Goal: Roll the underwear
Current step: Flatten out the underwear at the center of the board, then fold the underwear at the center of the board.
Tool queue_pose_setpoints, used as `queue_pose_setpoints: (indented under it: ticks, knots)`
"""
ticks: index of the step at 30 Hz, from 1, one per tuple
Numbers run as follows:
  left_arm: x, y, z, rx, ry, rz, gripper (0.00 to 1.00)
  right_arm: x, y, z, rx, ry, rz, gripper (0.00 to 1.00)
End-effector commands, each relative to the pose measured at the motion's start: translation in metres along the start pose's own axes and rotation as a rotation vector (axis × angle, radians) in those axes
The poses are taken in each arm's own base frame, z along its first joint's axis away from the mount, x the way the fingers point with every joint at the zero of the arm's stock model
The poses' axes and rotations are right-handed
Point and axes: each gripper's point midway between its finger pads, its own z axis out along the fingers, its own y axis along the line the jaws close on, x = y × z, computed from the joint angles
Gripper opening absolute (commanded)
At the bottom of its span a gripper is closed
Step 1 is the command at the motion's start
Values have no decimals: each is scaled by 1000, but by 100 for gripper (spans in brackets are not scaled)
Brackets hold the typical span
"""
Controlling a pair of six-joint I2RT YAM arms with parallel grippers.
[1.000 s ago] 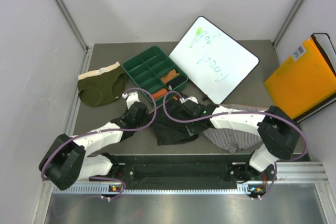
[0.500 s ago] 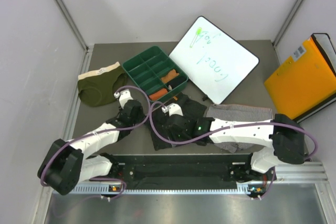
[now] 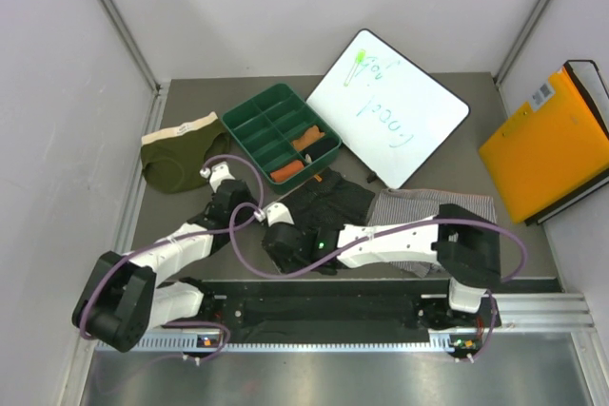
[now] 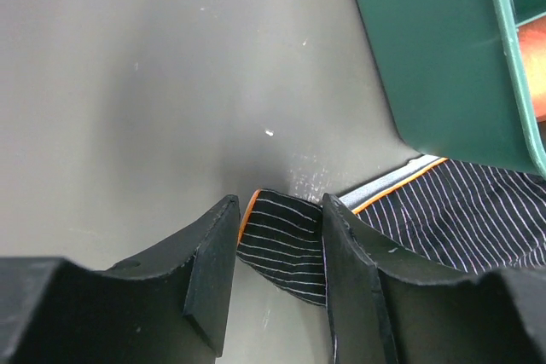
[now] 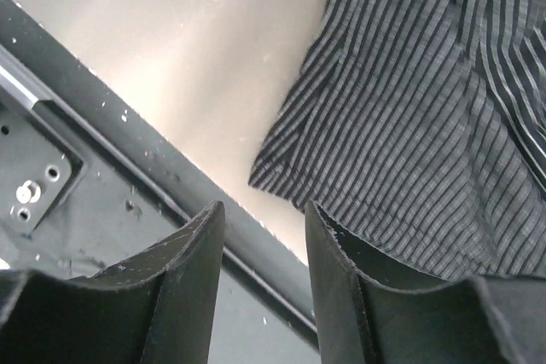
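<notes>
**A:** Left claw point(image 4: 280, 209)?

**B:** Half spread. An orange-edged corner of the black underwear point(image 4: 286, 249) sits between its fingers. Pinched or loose, I can't tell. The green tray point(image 4: 435, 66) stands just beyond.

**A:** Right claw point(image 5: 260, 219)?

**B:** Spread and holding nothing, over the near edge of the table point(image 5: 171, 49), beside that underwear's hem. The right arm point(image 3: 400, 235) crosses the grey striped pair point(image 3: 476, 204). The olive pair point(image 3: 176, 164) lies well apart, left.

underwear: 3, green pair point(image 3: 179, 161) left of both jaws, black pair point(image 3: 335, 204) at the left jaws, striped pair point(image 3: 433, 208) to the right | tray point(image 3: 253, 102): 1 | whiteboard point(image 3: 400, 111): 1 | marker point(image 3: 354, 64): 1 | orange folder point(image 3: 550, 145): 1 | grippers: 2, left gripper point(image 4: 279, 210), right gripper point(image 5: 263, 215)
</notes>
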Motion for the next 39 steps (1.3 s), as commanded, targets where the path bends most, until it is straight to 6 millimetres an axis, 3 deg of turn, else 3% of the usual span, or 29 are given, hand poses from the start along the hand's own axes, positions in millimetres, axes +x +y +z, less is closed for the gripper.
queue_pose_setpoints:
  ticks: [1, 11, 20, 26, 27, 30, 32, 33, 39]
  knots:
    - [-8, -11, 1, 63, -22, -43, 48, -16, 21, 7, -31, -39, -36, 43]
    - [-8, -12, 0, 79, -10, -44, 44, 1, 23, 33, 15, 8, -88, 42]
    - [-6, -14, 0, 94, 6, -51, 37, 24, 2, 48, 127, 81, -94, 42]
    - [-3, -13, -1, 97, 12, -52, 26, 40, -4, 57, 154, 130, -94, 34]
    - [-3, -14, -1, 101, 12, -52, 22, 41, -4, 58, 157, 132, -94, 24]
    - [-2, -15, -2, 111, 15, -48, 12, 42, -7, 57, 171, 136, -95, 9]
    - [-2, -17, -3, 128, 13, -44, 1, 37, -3, 53, 146, 121, -90, 3]
    - [-2, -17, -3, 130, 12, -35, 0, 39, -3, 51, 140, 123, -92, 0]
    - [-1, -21, -14, 175, 24, 14, 0, 28, 12, 17, 11, 91, -25, 0]
